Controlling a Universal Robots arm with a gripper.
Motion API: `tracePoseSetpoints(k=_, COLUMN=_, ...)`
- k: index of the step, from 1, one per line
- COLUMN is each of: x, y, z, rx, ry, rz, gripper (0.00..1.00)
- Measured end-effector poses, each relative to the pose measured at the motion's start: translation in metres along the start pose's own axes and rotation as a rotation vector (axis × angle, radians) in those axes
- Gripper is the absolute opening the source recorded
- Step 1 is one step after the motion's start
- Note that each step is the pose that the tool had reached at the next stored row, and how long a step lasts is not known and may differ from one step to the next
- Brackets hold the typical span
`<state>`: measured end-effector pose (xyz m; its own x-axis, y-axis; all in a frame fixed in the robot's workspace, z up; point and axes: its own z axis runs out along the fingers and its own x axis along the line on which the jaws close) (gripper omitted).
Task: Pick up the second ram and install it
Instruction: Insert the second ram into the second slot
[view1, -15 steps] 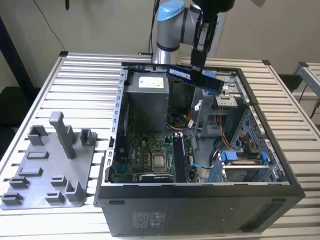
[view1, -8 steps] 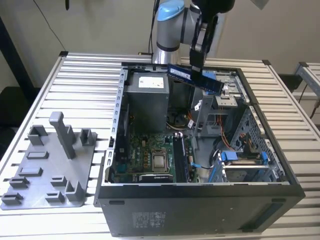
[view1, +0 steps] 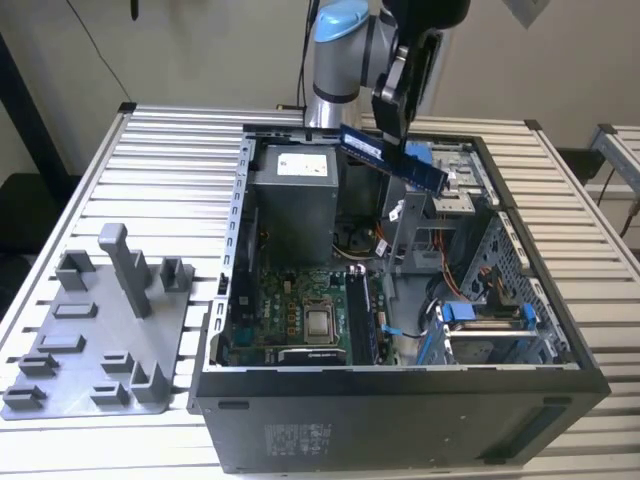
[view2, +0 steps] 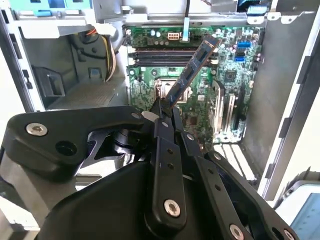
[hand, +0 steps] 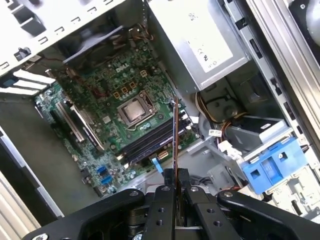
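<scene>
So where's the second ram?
Exterior view: the dark blue-green ram stick hangs in the black gripper above the open case, beside the grey power supply.

Robotics lab or test workshop, slatted aluminium workbench (view1: 180, 150), opened desktop computer case (view1: 400, 425), grey moulded fixture tray (view1: 75, 330), plain pale wall (view1: 200, 50) behind

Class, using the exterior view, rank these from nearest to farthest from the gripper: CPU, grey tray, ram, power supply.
1. Ram: clamped in the gripper, above the case.
2. Power supply: inside the case, toward the exterior view's left.
3. CPU: low inside the case.
4. Grey tray: outside the case, far toward the exterior view's left.
</scene>
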<state>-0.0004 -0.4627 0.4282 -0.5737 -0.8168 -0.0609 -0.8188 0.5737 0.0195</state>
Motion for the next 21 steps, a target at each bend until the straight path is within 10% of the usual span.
tracePoseSetpoints(k=21, x=0.0003, y=-0.0002, z=0.0030, rx=0.0167, ry=-0.0053, rz=0.274, gripper=0.14)
